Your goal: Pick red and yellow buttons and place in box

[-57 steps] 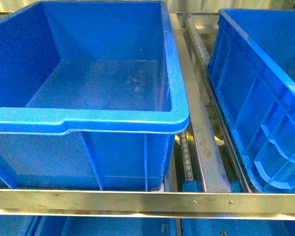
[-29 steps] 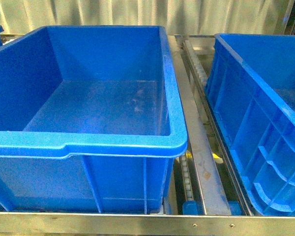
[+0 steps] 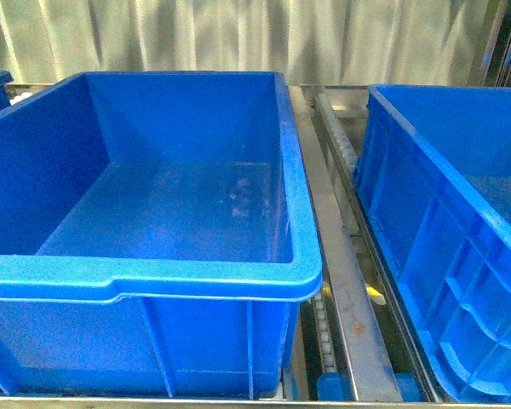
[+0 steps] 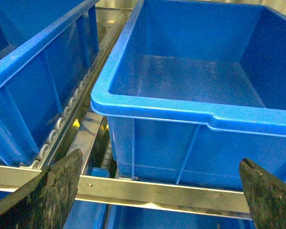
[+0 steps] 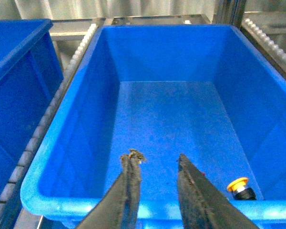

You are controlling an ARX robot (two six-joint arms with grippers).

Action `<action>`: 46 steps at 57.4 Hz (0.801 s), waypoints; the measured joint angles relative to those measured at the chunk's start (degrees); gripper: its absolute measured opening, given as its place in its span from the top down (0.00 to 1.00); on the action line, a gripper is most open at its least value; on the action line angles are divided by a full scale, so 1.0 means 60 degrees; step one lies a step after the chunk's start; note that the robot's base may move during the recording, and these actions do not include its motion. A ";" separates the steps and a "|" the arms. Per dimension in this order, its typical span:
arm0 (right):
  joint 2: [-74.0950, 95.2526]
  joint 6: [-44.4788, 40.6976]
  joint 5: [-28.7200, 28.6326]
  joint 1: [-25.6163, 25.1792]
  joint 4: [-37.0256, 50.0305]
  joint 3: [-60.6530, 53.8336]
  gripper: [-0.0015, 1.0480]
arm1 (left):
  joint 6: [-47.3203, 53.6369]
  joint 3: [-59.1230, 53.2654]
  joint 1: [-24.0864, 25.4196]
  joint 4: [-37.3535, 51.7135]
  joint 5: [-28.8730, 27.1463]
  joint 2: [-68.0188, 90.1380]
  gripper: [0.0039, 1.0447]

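**Empty box ahead, yellow button waiting at right**

Centre box (image 3: 300, 213) bare, ready as drop point. Right bin (image 5: 66, 119), at three o'clock of it, holding yellow button (image 5: 239, 185) near its front wall. Right tool (image 5: 155, 164) narrowly parted, empty, poised above. Left tool (image 4: 157, 191) spread wide, idle.

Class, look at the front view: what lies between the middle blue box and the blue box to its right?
Between the middle blue box and the right blue box runs a bare metal rack rail with a roller track beside it; no buttons lie there.
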 joint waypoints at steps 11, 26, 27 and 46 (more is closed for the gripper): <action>-0.0696 -0.0047 0.0984 0.0761 0.0142 -0.0780 0.96 | -0.0004 0.0000 0.0000 0.0000 -0.0004 0.0000 0.07; -0.1581 -0.0055 0.1158 0.1162 0.0171 -0.1657 0.96 | -0.0004 0.0000 0.0000 0.0000 0.0000 0.0000 0.07; -0.1650 -0.0055 0.1155 0.1162 0.0168 -0.1705 0.96 | -0.0004 0.0000 0.0000 0.0000 0.0000 0.0000 0.07; -0.2528 -0.0055 0.1155 0.1177 -0.0160 -0.2240 0.96 | 0.0000 0.0000 0.0000 0.0000 0.0000 0.0000 0.07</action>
